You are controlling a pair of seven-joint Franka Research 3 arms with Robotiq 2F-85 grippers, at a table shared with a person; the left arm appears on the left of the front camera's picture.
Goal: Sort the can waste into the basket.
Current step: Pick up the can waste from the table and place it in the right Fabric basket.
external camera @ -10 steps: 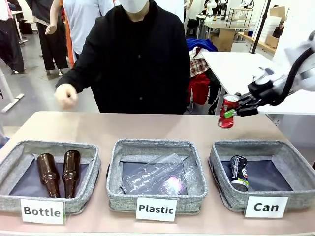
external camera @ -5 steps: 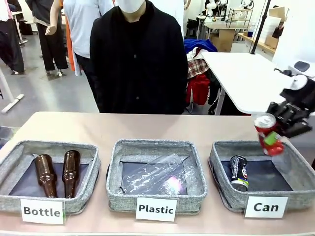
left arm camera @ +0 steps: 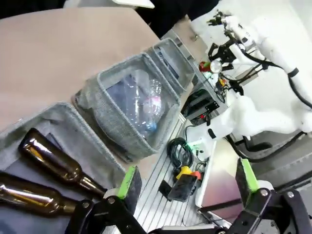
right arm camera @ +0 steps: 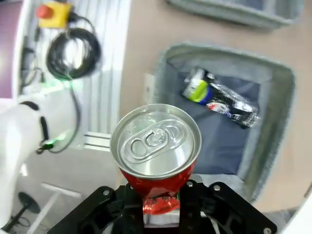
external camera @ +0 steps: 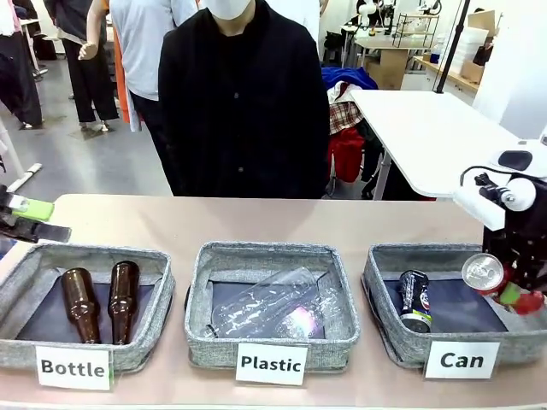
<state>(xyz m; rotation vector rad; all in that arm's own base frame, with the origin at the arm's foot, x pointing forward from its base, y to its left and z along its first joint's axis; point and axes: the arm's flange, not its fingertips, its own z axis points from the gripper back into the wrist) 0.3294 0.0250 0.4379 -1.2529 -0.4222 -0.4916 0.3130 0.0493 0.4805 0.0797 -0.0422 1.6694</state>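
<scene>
1. Over the right end of the table, right gripper (external camera: 513, 295) is clamped on the red can (external camera: 487, 273), held above the right part of the "Can" basket (external camera: 389, 320); can tilted, silver top facing the camera.
2. Right wrist view: red can (right arm camera: 156, 146) sits between the black fingers, pull-tab end up, with the grey basket (right arm camera: 273, 146) below and beyond it.
3. Dark navy-black can (external camera: 414, 301) lies on its side on the dark floor of the "Can" basket, left part, well apart from the red can. Same can (right arm camera: 222, 100) looks crumpled in the right wrist view.
4. Left gripper (external camera: 26, 218) at far left edge of the front view, jaws spread, nothing held, above the table just behind the "Bottle" basket (external camera: 94, 350).
5. Left wrist view: green pads (left arm camera: 129, 178) wide apart, nothing between them.
6. Two brown bottles (external camera: 102, 301) lie side by side in the "Bottle" basket.
7. Clear plastic bottles (external camera: 273, 309) lie in the middle "Plastic" basket (external camera: 201, 337).
8. Person in black (external camera: 244, 102) stands at the far side, behind the middle basket.
</scene>
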